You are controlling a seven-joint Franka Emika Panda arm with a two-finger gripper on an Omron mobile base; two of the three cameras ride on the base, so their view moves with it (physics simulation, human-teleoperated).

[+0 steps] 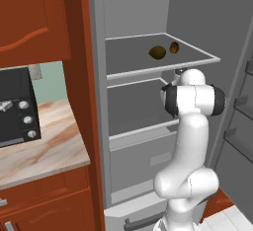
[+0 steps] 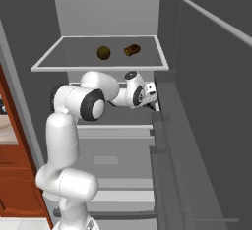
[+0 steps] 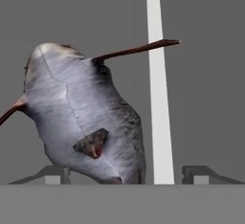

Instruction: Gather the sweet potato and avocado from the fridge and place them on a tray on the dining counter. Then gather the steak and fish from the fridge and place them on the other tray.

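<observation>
Red-brown wooden cabinets (image 1: 34,18) frame the far left of the left base view, with a black toaster oven (image 1: 16,107) standing on the marbled wall table (image 1: 44,146) beneath them. Next to the right stands the open fridge (image 1: 99,77), grey inside. On its upper shelf (image 1: 138,62) lie two small things close together but apart: a rounded olive-brown one that I take for the avocado (image 1: 157,52), and just right of it a reddish-brown lump, the sweet potato (image 1: 174,47). Both remain in the fridge, so the step in hand appears to be a pick on the shelf below, where the arm reaches in.

In the right base view the gripper (image 2: 151,95) sits at the right end of that lower shelf, close against the fridge's side wall. The hand view looks along it at a pale grey fish (image 3: 81,117) with thin dark-red fins, lying right before the camera. One finger tip (image 3: 55,175) shows low on the left and the other far off on the right, so the gripper stands wide open and grips nothing. The fish lies mostly toward the left tip, its lower edge dipping between the two.

To do this well, I would shift the hand leftward in that view so the thick body is centred between the tips, push further in until they pass its widest part, and only then close. Clamping on a fin or the tapering edge would likely let the fish slip; the near wall leaves little room to swing.
</observation>
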